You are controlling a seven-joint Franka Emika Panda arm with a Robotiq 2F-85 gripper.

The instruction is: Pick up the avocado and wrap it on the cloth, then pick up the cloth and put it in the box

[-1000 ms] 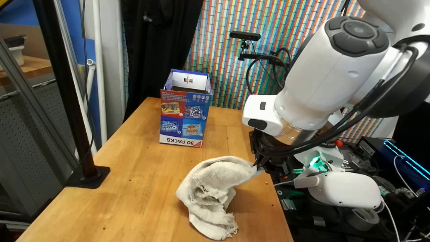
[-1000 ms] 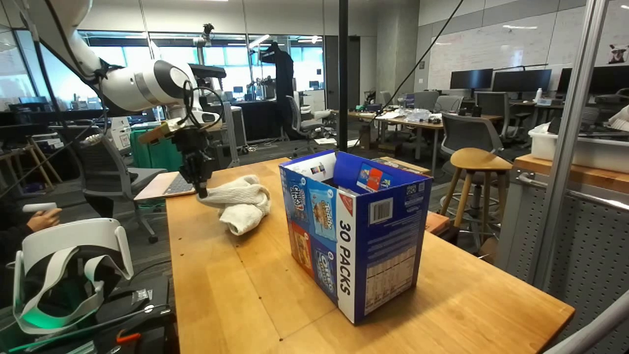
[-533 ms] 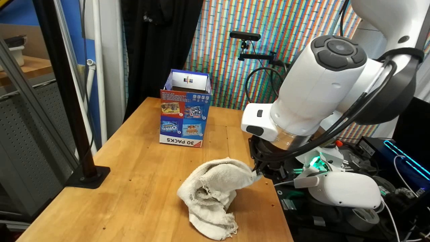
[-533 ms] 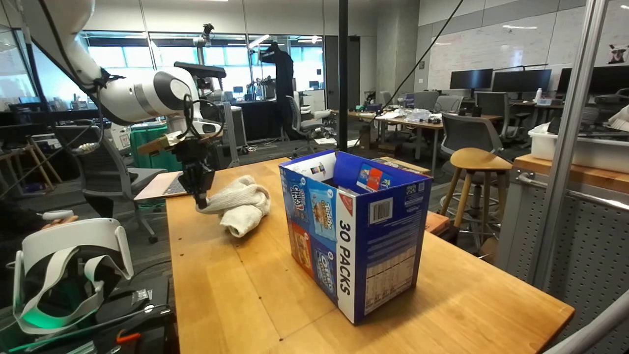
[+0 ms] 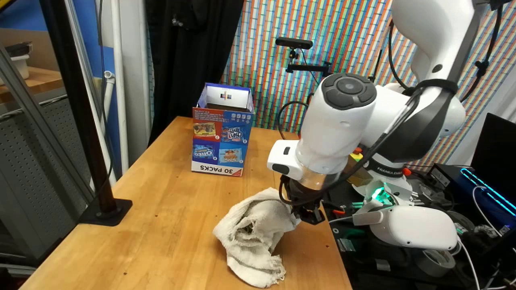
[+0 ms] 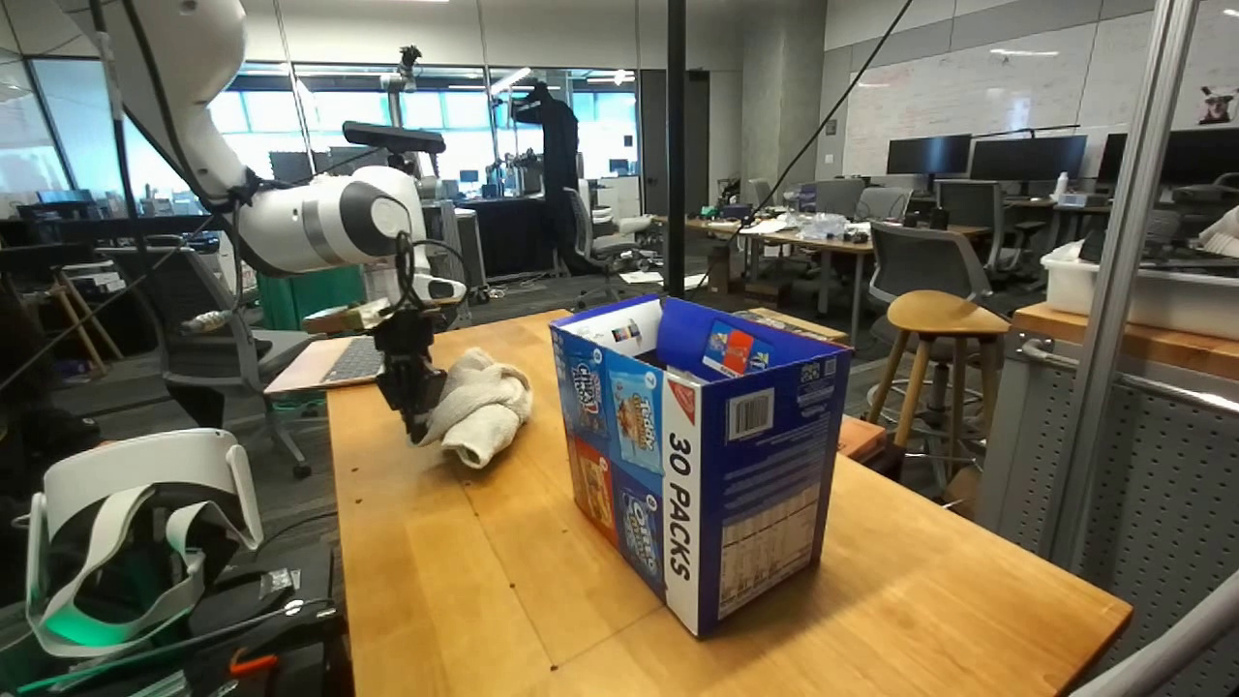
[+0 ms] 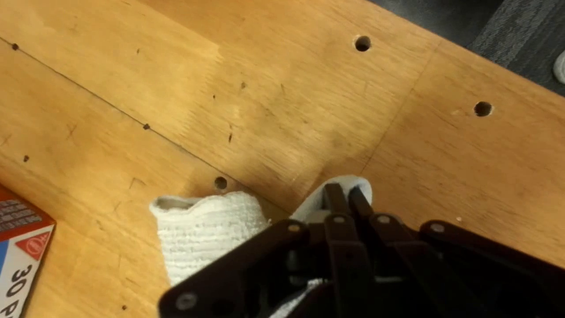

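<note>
Gripper (image 7: 345,191) is closed nearly all the way, two narrow fingertips (image 7: 337,201) with just a sliver between them, pinching one folded corner of the off-white cloth (image 5: 262,243). Points down, low over the wood table (image 5: 173,201) near its edge; can't tell from here if the tips touch the wood. Rest of the cloth lies bunched on the table, wrinkled, folded over itself, frayed at one end, a dark hollow among the folds in an exterior view. Wrist view gets two main bits: the pinched corner and, just beside it, a thick ribbed fold ending in an open roll; the gripper covers much of the remainder. Avocado: can't tell where. Box (image 6: 765,465) stands on the same table, apart from the cloth, bare wood between, open at the top in both exterior views, white flap showing inside, blue and red sides, "30 PACKS" on a white band. One corner of it pokes into the wrist view at the left. White arm (image 5: 334,129) bends down over the table's edge. Around: white headset (image 5: 419,229) beside the table, black post (image 5: 107,207) on a square base at the table's edge, black curtain (image 5: 189,64) and striped backdrop (image 5: 262,40) behind, wooden stool (image 6: 944,315) farther off.
</note>
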